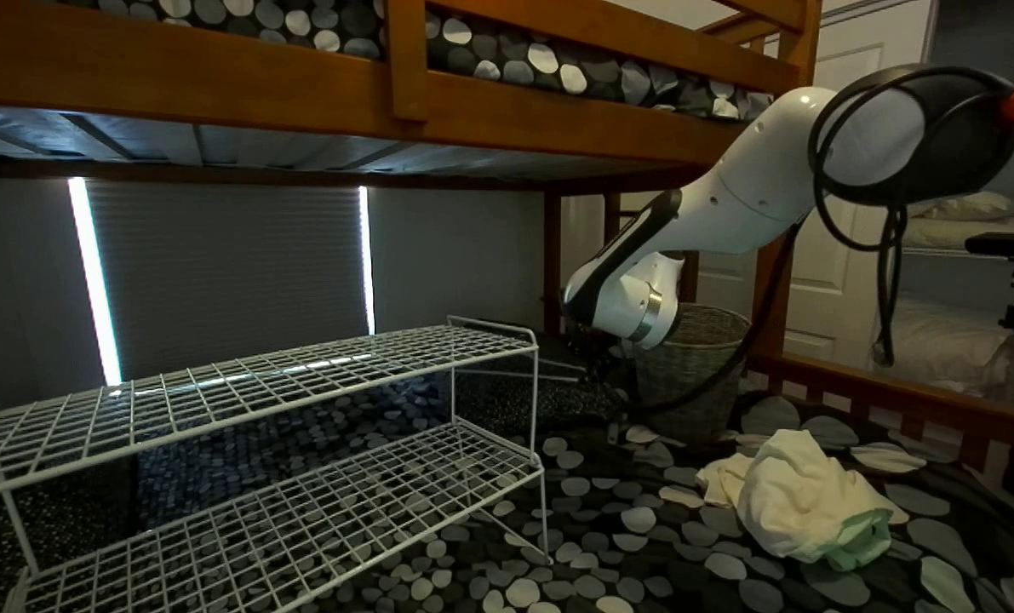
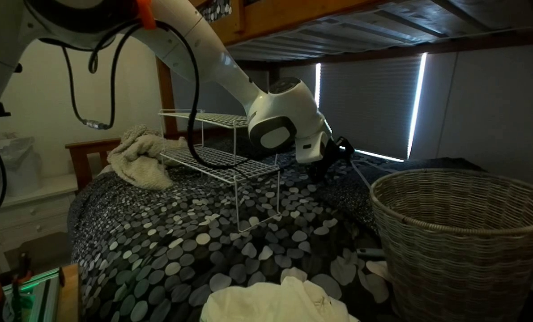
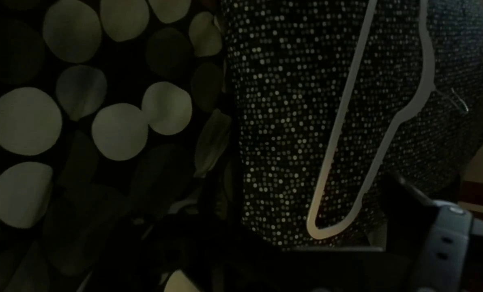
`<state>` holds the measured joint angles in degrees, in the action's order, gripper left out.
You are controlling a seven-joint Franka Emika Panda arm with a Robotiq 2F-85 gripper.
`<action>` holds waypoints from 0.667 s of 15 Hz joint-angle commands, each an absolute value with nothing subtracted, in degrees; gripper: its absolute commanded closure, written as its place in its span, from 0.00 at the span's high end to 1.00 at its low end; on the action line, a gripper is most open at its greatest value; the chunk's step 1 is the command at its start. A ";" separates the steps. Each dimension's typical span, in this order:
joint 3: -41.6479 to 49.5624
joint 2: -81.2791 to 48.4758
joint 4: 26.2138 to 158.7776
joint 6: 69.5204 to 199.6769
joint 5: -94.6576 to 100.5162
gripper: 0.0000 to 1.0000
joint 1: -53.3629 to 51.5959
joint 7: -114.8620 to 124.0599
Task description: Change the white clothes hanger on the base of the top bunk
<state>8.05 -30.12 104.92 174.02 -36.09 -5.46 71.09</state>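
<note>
The white clothes hanger (image 3: pixel 333 138) lies on a dark speckled cushion (image 3: pixel 282 121) in the wrist view, its narrow end toward my gripper and its hook at the right. It shows as thin pale lines in both exterior views (image 1: pixel 524 373) (image 2: pixel 361 173). My gripper (image 3: pixel 265 207) is open, its dark fingers spread on either side of the hanger's near end; I see no contact. In an exterior view the gripper (image 2: pixel 333 163) is low over the bed beside the hanger. The base of the top bunk (image 1: pixel 302 95) is a brown rail above the arm, also in an exterior view (image 2: pixel 293 22).
A white wire rack (image 1: pixel 285 358) stands on the bed beside the arm. A wicker basket (image 2: pixel 463 250) stands close to the hanger. A cream cloth (image 1: pixel 800 502) lies on the pebble-patterned bedding, and a fleecy blanket (image 2: pixel 141 156) lies farther off. The bunk slats (image 2: pixel 382 27) hang overhead.
</note>
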 commanded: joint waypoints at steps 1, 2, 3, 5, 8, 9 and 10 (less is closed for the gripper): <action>13.48 -37.73 95.61 173.51 -33.79 1.00 -8.41 77.07; 14.01 -39.84 92.63 172.58 -33.42 1.00 -8.07 77.26; 14.78 -41.28 90.74 171.91 -33.19 1.00 -8.16 77.92; 14.85 -44.84 85.72 170.42 -33.05 1.00 -6.96 77.69; 12.40 -49.60 78.66 167.62 -30.01 1.00 -3.03 78.81; 11.43 -51.15 76.43 167.20 -29.05 1.00 -1.75 78.93; 10.33 -52.89 73.78 166.62 -28.14 0.91 -0.28 78.53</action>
<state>13.19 -47.08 82.43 169.06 -31.23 -4.43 77.06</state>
